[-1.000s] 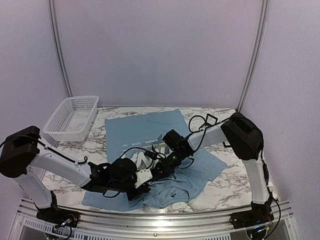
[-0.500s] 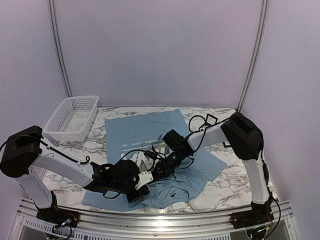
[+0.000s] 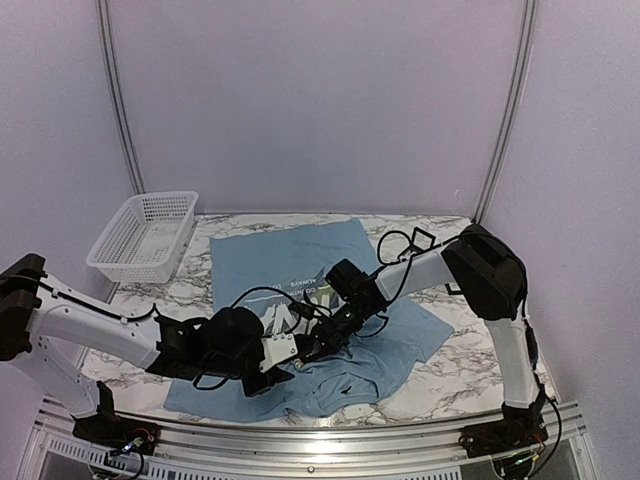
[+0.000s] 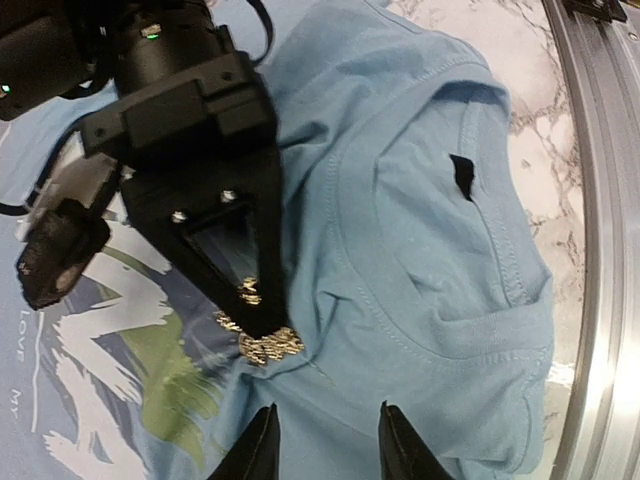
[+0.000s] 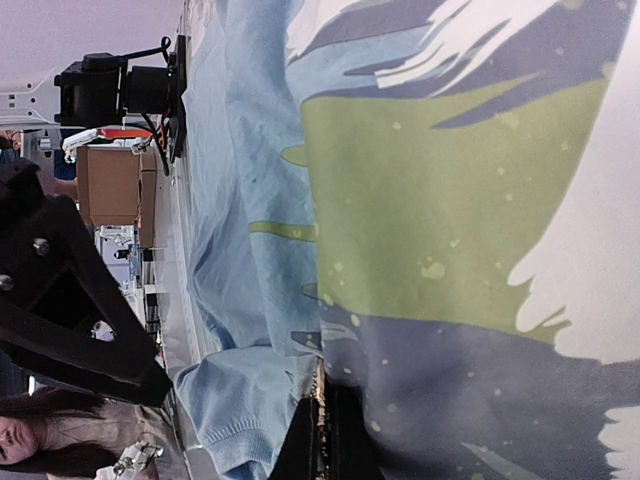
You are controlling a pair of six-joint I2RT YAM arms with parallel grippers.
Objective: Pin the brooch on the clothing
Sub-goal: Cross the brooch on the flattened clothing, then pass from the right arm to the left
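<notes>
Being drawn back toward its own base, the left gripper (image 4: 325, 450) is being held farther from the right gripper (image 4: 262, 322) than a second ago, its fingers parted and empty. The brooch (image 4: 268, 346) is being pinched at the right gripper's closed tips, just ahead of the left fingers, and pressed against the light blue T-shirt (image 4: 420, 230), beside its print.

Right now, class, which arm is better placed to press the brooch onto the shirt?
Right: the right gripper pinches the brooch against the shirt; the left gripper hangs open, short of it.
</notes>
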